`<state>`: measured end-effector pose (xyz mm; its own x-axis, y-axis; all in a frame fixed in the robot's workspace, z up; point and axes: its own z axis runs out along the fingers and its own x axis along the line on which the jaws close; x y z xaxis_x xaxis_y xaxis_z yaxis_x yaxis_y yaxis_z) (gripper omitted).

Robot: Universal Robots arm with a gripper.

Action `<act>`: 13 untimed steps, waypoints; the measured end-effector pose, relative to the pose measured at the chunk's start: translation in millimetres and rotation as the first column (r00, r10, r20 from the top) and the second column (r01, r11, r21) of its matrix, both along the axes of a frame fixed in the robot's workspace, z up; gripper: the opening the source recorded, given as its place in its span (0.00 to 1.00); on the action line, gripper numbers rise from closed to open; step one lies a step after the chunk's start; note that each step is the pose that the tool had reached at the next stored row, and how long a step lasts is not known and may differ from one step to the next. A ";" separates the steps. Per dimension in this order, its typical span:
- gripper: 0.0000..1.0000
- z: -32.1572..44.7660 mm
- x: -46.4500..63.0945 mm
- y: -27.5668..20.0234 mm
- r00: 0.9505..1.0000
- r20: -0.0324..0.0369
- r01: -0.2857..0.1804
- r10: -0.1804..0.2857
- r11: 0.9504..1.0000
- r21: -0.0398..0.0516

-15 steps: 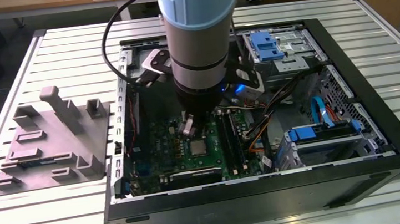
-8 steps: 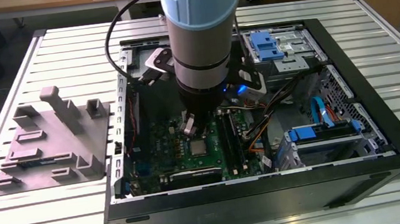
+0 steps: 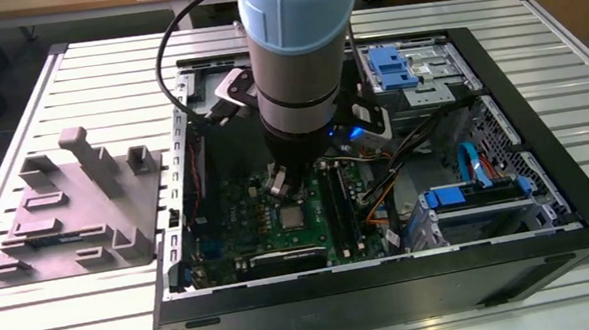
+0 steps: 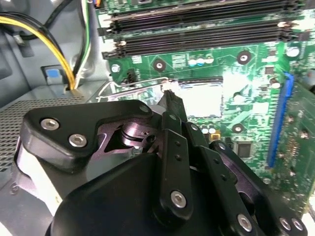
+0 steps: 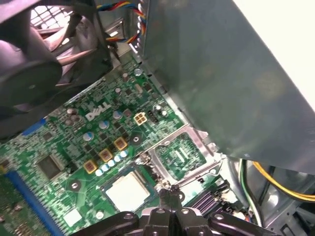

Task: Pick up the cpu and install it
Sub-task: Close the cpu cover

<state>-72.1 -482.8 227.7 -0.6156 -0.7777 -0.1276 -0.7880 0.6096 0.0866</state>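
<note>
cpu (image 5: 127, 191) seated flat in socket (image 3: 294, 216) on motherboard, inside open case. gripper (image 5: 169, 192) pinched closed just beside its edge, holding nothing. probably light, stiff, fragile underneath; best gripped by opposite edges.

The arm (image 3: 299, 49) drops straight down from the top of the exterior view, its pale blue joint housing above a grey wrist with a dark band. Below the wrist hangs the gripper (image 3: 278, 185), pointing downward. In both wrist views the black linkage bars run forward and the fingers (image 4: 173, 105) meet at a narrow tip, pressed together with no gap showing between them (image 5: 168, 192), and nothing visible between the pads
</note>
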 end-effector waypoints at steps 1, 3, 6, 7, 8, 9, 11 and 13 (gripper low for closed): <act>0.11 -0.1 0.1 0.0 1.000 0.000 0.000 0.000 1.000 0.003; 0.11 -0.1 0.1 0.0 1.000 0.000 0.000 0.000 1.000 0.003; 0.11 -0.2 0.2 0.0 1.000 0.000 0.000 0.000 1.000 0.003; 0.11 -0.2 0.1 0.0 1.000 0.000 0.000 0.000 1.000 0.003; 0.11 -0.2 0.1 0.0 1.000 0.000 0.000 0.000 1.000 0.003; 0.11 -0.2 0.2 0.0 1.000 0.000 0.000 0.000 1.000 0.003; 0.11 -0.4 1.1 0.0 1.000 0.000 0.000 0.000 1.000 0.003; 0.11 -0.8 3.5 0.0 1.000 0.000 0.000 0.000 1.000 0.003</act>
<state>-68.6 -482.7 226.8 -0.6157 -0.7771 -0.1302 -0.7879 0.6094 0.0886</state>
